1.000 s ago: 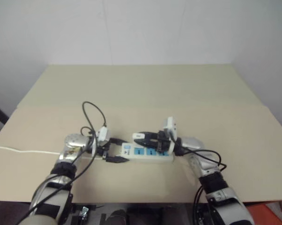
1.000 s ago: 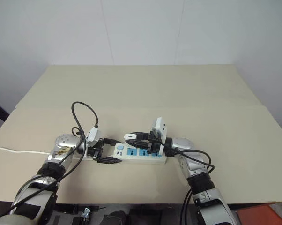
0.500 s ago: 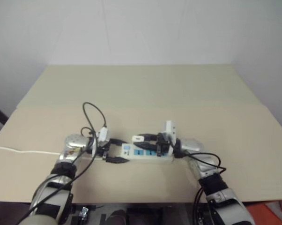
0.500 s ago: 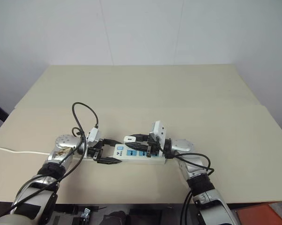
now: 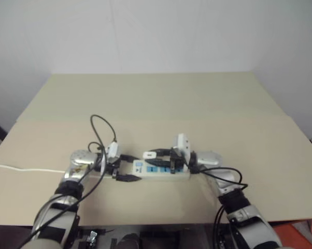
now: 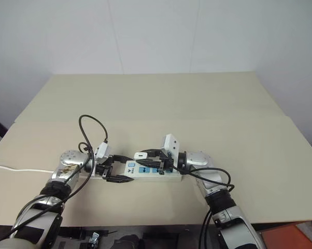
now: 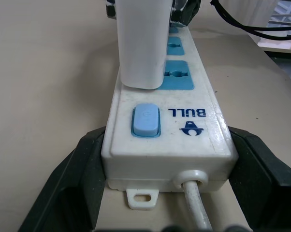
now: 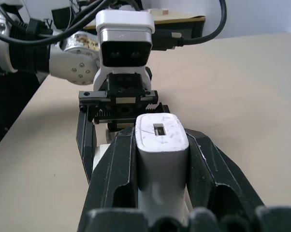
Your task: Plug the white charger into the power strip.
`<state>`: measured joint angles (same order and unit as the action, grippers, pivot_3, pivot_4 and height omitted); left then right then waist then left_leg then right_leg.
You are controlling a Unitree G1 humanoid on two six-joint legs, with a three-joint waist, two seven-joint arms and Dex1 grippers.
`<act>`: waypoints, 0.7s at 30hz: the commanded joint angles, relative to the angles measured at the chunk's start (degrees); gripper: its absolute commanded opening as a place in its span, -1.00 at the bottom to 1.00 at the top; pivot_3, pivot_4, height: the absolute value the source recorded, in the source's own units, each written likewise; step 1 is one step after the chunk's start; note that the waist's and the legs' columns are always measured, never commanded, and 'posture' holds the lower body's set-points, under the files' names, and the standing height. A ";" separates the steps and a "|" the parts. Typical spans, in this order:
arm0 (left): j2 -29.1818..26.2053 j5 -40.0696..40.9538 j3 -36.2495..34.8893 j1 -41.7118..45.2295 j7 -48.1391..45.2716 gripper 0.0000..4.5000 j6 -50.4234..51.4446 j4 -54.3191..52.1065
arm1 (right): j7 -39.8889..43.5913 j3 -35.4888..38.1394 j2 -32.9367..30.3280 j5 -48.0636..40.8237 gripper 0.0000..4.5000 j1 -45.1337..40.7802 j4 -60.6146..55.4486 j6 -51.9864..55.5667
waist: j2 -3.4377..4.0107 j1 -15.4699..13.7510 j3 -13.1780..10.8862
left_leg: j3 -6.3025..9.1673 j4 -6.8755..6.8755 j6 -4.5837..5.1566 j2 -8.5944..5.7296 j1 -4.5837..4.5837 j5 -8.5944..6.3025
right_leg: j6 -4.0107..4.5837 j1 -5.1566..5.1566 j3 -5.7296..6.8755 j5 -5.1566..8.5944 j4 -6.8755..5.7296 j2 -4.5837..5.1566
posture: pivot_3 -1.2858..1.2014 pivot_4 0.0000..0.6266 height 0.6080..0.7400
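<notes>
- Head views: I have the power strip [image 6: 145,171] lying flat on the table [image 6: 208,109], near the front edge, long axis running left-right. The left gripper [image 6: 112,168] is clamped on the strip's switch end, one finger on each long side. The thin cord [image 6: 16,168] leaves that end and trails off toward my left.
- Head views, right side: the right gripper [image 6: 148,158] reaches in from the right over the strip, closed on the white charger [image 6: 141,155]. The charger sits above the sockets closest to the switch.
- Left wrist view: the strip's end [image 7: 168,145] is wedged between both black fingers [image 7: 70,179], so the hold looks square. The blue switch [image 7: 145,121] is nearest, then the row of blue sockets [image 7: 176,75]. The charger [image 7: 140,43] stands upright on the first socket position, base touching or just above the face; I can't tell if the prongs are in.
- Right wrist view: the charger [image 8: 160,145] is pinched between both fingers [image 8: 119,169], gripped on its sides and sitting straight. The left gripper [image 8: 119,108] faces me at the far end.
- My call: this is the seating step. I'd keep the charger vertical, line the prongs up with the slots, then press straight down.
- I'd keep the left clamp firm so the strip can't slide or tip. Any tilt risks jamming the prongs on the socket face.
</notes>
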<state>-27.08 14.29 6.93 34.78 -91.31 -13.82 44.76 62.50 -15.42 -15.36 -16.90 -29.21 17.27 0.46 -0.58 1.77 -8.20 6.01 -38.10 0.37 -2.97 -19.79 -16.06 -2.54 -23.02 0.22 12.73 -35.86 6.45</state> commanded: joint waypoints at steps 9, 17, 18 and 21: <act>-1.02 0.75 -1.72 0.34 -0.97 0.50 -0.29 -2.28 | -2.83 -0.78 -1.77 2.61 -0.51 2.69 5.16 11.21 | -0.11 0.15 0.17 | -0.02 0.17 0.03 0.02 0.56 -0.02 | -0.03 0.37 -0.28 0.03 0.08 -0.04 | 0.03 -0.52 1.00; -1.04 0.76 -1.82 0.14 -0.68 0.50 -0.26 -2.51 | -1.15 1.30 -0.64 0.42 -0.51 3.00 4.71 7.59 | -0.11 0.12 0.17 | -0.03 0.18 0.03 0.02 0.54 -0.02 | -0.03 0.35 -0.33 0.03 0.08 -0.04 | 0.03 -0.52 1.00; -1.00 0.72 -1.83 0.12 -0.59 0.50 -0.35 -2.48 | -1.04 1.31 -0.74 0.30 -0.51 3.03 4.36 7.67 | -0.11 0.11 0.17 | -0.03 0.18 0.03 0.02 0.53 -0.02 | -0.03 0.34 -0.33 0.03 0.09 -0.04 | 0.03 -0.52 1.00; -0.96 0.69 -1.85 0.06 -0.48 0.50 -0.46 -2.55 | -1.07 2.10 -0.30 -0.82 -0.51 3.81 3.15 7.15 | -0.11 0.06 0.17 | -0.03 0.19 0.03 0.01 0.50 -0.02 | -0.03 0.32 -0.34 0.03 0.08 -0.04 | 0.03 -0.52 1.00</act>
<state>-27.16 13.56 6.88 34.47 -90.91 -13.77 44.45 61.56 -13.37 -14.16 -19.43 -28.11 17.42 5.33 -0.69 1.83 -8.02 5.98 -37.91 0.40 -2.96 -19.29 -16.09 -2.58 -22.70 -0.11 12.76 -35.78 6.42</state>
